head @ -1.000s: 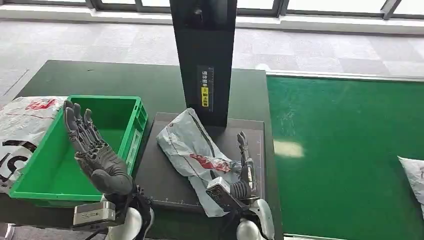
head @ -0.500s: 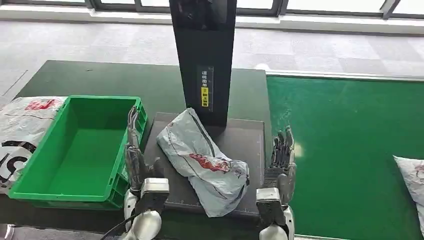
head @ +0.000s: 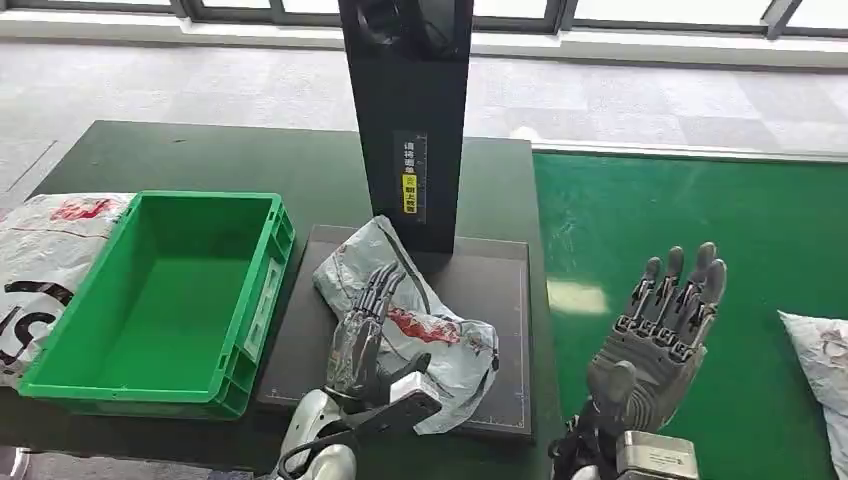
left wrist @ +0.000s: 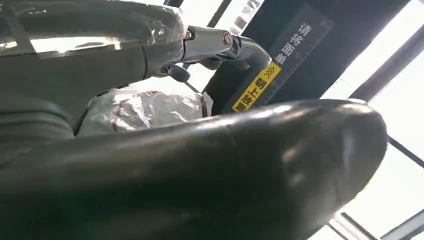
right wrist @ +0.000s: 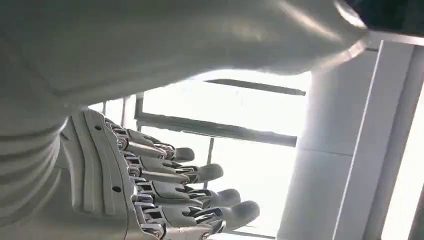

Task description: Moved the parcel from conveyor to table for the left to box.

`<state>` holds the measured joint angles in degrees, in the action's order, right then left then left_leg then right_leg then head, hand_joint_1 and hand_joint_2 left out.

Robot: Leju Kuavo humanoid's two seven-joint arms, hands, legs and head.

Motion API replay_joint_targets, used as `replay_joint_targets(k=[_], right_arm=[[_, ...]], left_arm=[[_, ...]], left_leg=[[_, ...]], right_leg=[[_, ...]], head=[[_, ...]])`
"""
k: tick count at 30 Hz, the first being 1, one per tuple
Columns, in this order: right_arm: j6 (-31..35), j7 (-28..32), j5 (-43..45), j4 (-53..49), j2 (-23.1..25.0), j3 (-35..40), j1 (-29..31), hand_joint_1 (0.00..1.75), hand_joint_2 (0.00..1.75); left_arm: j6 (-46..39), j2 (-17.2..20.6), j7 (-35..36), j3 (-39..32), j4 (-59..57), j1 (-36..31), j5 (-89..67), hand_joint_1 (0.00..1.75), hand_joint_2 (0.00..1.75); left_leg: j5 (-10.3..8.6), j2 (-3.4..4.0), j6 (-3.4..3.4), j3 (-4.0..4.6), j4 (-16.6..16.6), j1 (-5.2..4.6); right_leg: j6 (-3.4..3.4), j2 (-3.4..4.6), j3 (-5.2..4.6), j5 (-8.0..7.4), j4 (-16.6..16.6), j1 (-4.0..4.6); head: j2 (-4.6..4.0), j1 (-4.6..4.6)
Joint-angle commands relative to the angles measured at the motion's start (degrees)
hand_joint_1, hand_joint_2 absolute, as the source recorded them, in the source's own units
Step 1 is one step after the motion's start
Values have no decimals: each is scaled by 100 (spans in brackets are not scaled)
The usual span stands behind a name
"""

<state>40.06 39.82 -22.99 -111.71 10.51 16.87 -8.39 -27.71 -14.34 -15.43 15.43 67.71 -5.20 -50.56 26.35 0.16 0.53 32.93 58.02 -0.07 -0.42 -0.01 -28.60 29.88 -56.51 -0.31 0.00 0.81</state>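
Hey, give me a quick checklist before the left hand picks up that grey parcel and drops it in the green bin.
1. Parcel on the table side: ok. The grey parcel lies on the dark mat, off the green conveyor.
2. Left hand at the parcel: ok. The left hand is over it, fingers extended.
3. Firm grip on the parcel: not yet, the fingers are still extended.
4. Right hand out of the way: ok. The right hand is raised over the conveyor, fingers apart, holding nothing.
5. Green bin ready: ok, nothing lies inside it.
6. Path to the bin: ok, only the bin's wall stands between.
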Motion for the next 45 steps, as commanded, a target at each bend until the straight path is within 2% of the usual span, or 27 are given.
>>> replay_joint_targets(k=[1, 5, 11, 13, 18, 21, 22, 23, 36, 45], right_arm=[[-6, 18, -12, -51, -139, -197, 76, 0, 175], [-6, 18, 31, 70, -162, -184, 200, 0, 175], [-6, 18, -15, 133, -125, -214, 234, 0, 175], [-6, 18, -1, 175, -128, -200, 227, 0, 175], [-6, 18, -1, 175, -128, -200, 227, 0, 175], [-6, 18, -71, 158, -112, -154, 163, 0, 175], [-6, 18, -72, 157, -111, -146, 148, 0, 175], [-6, 18, -70, 155, -114, -140, 142, 0, 175], [-6, 18, -84, 156, -110, -142, 161, 0, 175], [-6, 18, -147, 85, -100, -54, 81, 0, 175]], left_arm=[[828, 299, 919, 544, -768, -311, -1180, 0, 175], [1247, 241, 1006, 726, -1521, -443, -1685, 0, 175], [1348, 246, 996, 795, -1689, -445, -1836, 0, 175], [1645, 259, 1011, 993, -1944, -514, -2112, 0, 175], [1645, 259, 1011, 993, -1944, -514, -2112, 0, 175], [1127, 75, 963, 907, -2274, -727, -2230, 0, 175], [1023, 64, 997, 855, -2292, -778, -2234, 9, 175], [925, 46, 987, 756, -2290, -816, -2155, 175, 175], [724, 22, 531, 317, -1718, -610, -1510, 175, 175], [833, -13, 566, 251, -1546, -559, -1450, 175, 175]], left_leg=[[-6, -10, 3, -4, -12, 0], [-6, -8, 2, -10, -14, -3], [-3, -1, 3, -8, -11, -1], [-9, -4, 5, -12, -24, -2], [-9, -1, 4, -14, -25, -1], [-8, -5, 3, -12, -21, -1], [-5, -11, 2, -10, -11, 0], [-4, -13, 2, -10, -7, 0], [-14, -2, -6, -6, -10, 0], [-15, -3, -6, -2, -10, 0]], right_leg=[[3, -8, 7, -4, 13, 0], [3, -7, 14, -4, 13, -3], [1, 0, 14, -4, 12, -1], [2, -2, 19, -9, 23, -2], [3, 2, 20, -11, 25, -1], [4, -2, 22, -9, 21, 0], [3, -9, 20, -4, 13, 0], [3, -10, 18, -3, 8, 0], [12, 2, 15, -14, 10, 1], [14, 1, 12, -15, 10, 0]], head=[[0, 0], [0, 0], [0, 0], [0, 0], [0, 0], [0, 0], [0, 0], [0, 0], [0, 0], [0, 0]])
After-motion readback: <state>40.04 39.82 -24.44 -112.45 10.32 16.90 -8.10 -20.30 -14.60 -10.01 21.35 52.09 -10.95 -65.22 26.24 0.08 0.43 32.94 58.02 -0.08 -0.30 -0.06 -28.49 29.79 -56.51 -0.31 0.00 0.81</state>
